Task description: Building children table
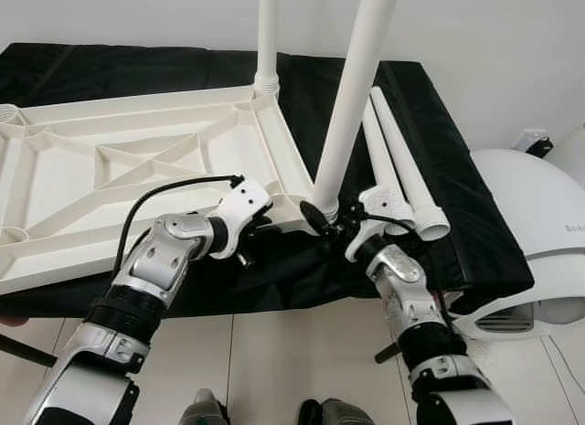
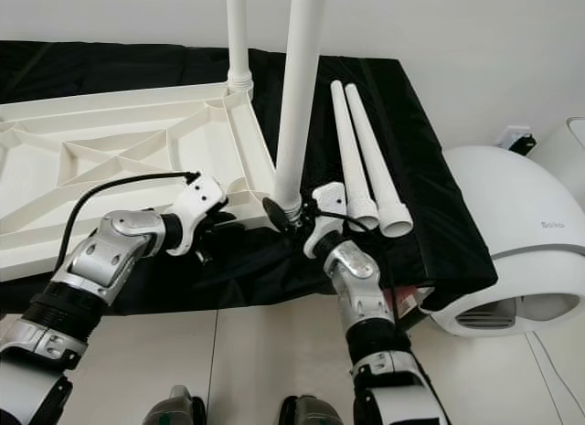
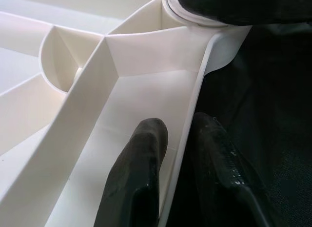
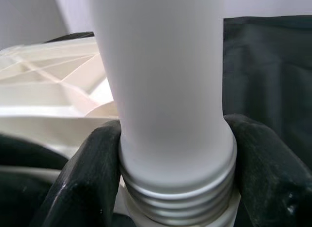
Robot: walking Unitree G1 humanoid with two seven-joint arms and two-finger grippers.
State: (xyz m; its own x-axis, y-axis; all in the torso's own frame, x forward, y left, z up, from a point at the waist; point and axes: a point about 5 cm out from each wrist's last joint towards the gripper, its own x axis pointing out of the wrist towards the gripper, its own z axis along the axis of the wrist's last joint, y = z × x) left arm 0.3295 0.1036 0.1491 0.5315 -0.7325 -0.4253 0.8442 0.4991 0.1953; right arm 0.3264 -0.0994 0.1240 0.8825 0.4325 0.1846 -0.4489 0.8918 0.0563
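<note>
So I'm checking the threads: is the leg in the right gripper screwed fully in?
Not fully. Several threads still show at the base of the leg, held by the right gripper, above the tabletop corner socket.

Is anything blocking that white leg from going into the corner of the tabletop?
Nothing visible does. The right gripper is shut on the leg, which stands upright at the near corner of the upturned tabletop, its threads showing just above the socket. The left gripper pinches the tabletop's rim beside it.
</note>
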